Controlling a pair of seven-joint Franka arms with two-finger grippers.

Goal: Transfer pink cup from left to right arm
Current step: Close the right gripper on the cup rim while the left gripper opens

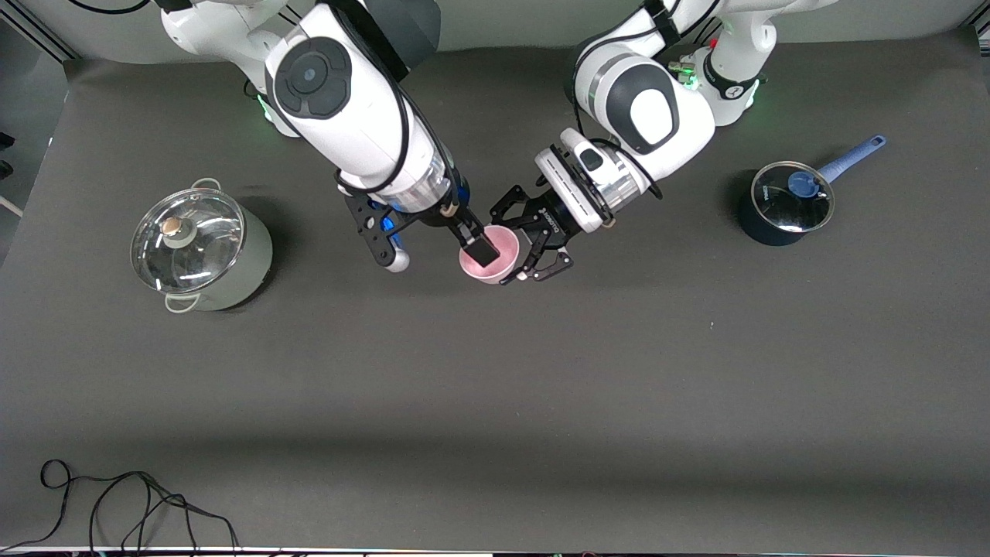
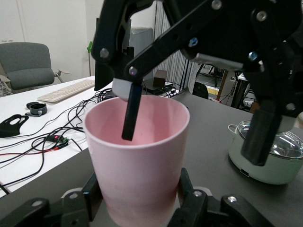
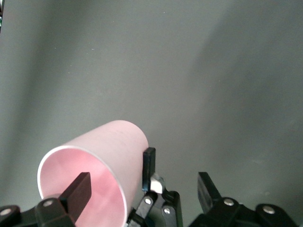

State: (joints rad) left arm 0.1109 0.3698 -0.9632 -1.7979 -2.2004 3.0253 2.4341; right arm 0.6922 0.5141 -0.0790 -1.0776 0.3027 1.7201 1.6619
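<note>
pink cup point(image 1: 490, 264): aloft over mid-table, between both grippers.
left gripper point(image 1: 539, 246): clamped around its base.
right gripper point(image 1: 473, 237): spread, one finger inside the rim (not squeezing).
Remaining: right grasps, left lets go.

White glossy arm shells, dark grey joint caps; black linkage claws

Pale-pink cup point(image 1: 495, 259) held upright above the table.
</note>
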